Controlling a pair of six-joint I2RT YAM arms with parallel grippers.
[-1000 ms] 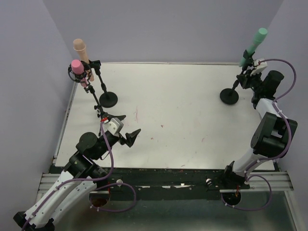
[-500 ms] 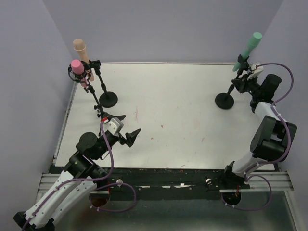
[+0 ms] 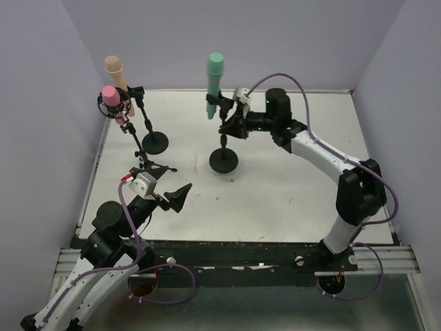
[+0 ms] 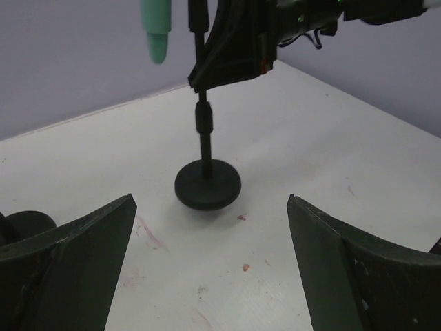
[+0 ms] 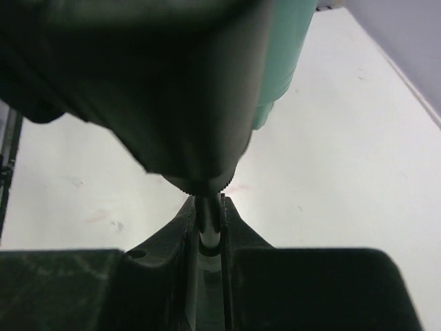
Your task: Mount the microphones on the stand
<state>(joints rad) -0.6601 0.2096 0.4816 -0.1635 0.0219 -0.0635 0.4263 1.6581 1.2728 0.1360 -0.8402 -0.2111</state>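
A green microphone (image 3: 214, 81) sits upright in the clip of a black stand (image 3: 224, 159) with a round base at the table's middle. My right gripper (image 3: 229, 124) is shut on that stand's pole (image 5: 209, 219), just under the clip. In the left wrist view the stand (image 4: 207, 183) and the green microphone's tip (image 4: 158, 36) show ahead. Two other stands (image 3: 154, 142) at the far left hold a pink microphone (image 3: 110, 96) and a beige microphone (image 3: 116, 71). My left gripper (image 3: 172, 185) is open and empty, near the front left, its fingers (image 4: 69, 269) wide apart.
The white table (image 3: 289, 179) has grey walls on three sides. Another stand's base (image 4: 24, 224) shows at the left edge of the left wrist view. The right arm reaches across the back of the table from the right.
My right gripper has carried the stand with the green microphone from the far right corner to the table's middle. My left gripper has shifted slightly left.
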